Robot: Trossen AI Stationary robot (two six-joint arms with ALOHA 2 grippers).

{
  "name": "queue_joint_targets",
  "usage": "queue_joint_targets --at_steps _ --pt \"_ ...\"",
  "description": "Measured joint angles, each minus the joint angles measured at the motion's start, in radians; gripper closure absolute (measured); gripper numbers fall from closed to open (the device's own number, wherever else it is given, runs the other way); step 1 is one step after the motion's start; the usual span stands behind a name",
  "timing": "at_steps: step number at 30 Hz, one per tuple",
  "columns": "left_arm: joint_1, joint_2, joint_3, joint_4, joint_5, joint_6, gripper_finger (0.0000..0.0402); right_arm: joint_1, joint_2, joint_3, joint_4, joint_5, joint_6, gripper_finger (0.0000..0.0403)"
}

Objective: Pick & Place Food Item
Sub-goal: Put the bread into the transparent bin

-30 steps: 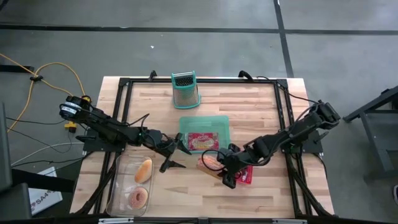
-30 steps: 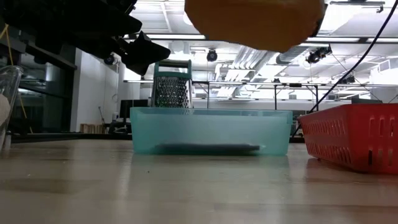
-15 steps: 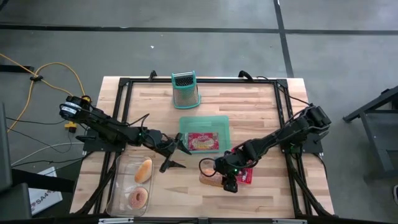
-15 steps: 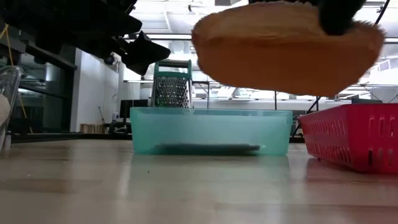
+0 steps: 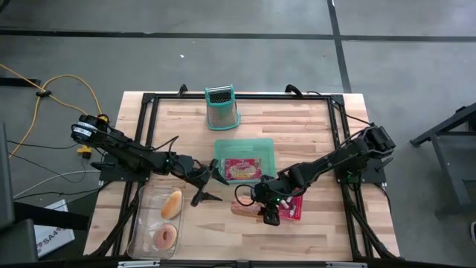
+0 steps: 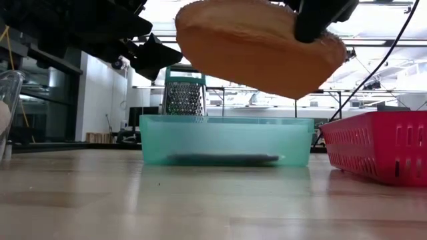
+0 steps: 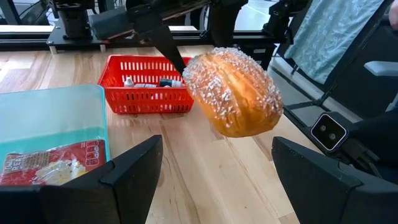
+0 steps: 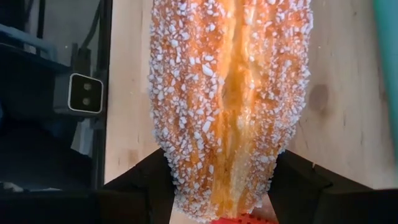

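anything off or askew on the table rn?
Nothing spilled or damaged. The right gripper holds the sugared pastry clear of the table, tilted in the low view. The left gripper hangs open near the clear tray. The teal bin and red basket sit square.

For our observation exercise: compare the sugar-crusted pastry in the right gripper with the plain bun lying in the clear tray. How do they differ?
The sugar-crusted pastry is clamped in the right gripper and hangs clear of the table; the plain bun lies in the clear tray, untouched.
The pastry is coated in white sugar grains; the bun looks smooth.
The pastry is over the table's middle front; the bun is on the left side.
Both are elongated golden-brown baked goods.
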Motion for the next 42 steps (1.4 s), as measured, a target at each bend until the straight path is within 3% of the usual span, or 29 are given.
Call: queue_joint_targets --at_steps 12,22,29,36,42 --pt "0.0 0.0 0.0 0.0 0.0 0.0 0.0107 0.0 0.0 0.0 -0.001 0.041 -0.034 0.02" --pt "0.0 0.0 0.0 0.008 0.0 -0.004 0.0107 0.002 0.0 0.0 -0.01 0.196 -0.143 0.02" --pt "0.0 0.0 0.0 0.007 0.0 -0.007 0.0107 0.015 0.0 0.0 -0.042 0.229 -0.15 0.02" --pt "0.0 0.0 0.0 0.007 -0.02 -0.17 0.0107 0.04 -0.001 0.0 -0.04 0.241 -0.166 0.02" --pt "0.0 0.0 0.0 0.007 -0.02 -0.178 0.0107 0.056 -0.001 0.0 -0.039 0.259 -0.166 0.02"
